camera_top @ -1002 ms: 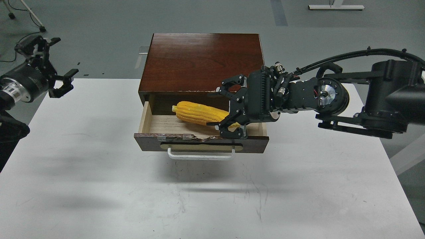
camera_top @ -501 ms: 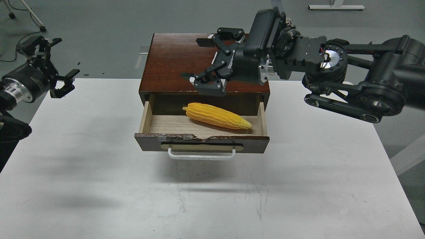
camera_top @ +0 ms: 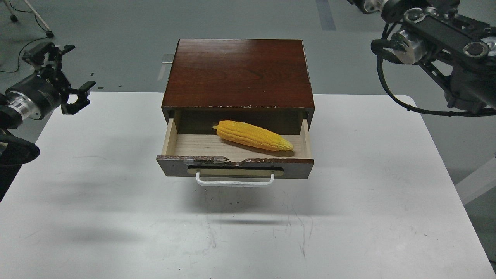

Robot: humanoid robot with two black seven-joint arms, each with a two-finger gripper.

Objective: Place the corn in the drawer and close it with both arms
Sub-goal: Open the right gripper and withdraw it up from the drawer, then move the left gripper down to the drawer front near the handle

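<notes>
The dark reddish-brown drawer (camera_top: 235, 166) stands pulled out of its cabinet (camera_top: 238, 71), with the white bar handle (camera_top: 235, 182) facing me. The yellow corn (camera_top: 252, 135) lies loose on the pale wood floor inside, slanted, with its pointed tip to the right. My left gripper (camera_top: 76, 66) is open and empty, held in the air to the left of the cabinet, above the table's far left corner. My right arm (camera_top: 438, 35) is raised high at the top right. Its gripper is cut off by the top edge of the view.
The cabinet sits at the far middle of a white table (camera_top: 348, 217). A shadow lies below the drawer. Grey floor lies beyond, with table legs and cables at the far edges.
My right gripper let go of the corn in the drawer, then rose and swung away to the upper right, out of view. The corn stays in the drawer. My left arm barely moved.
</notes>
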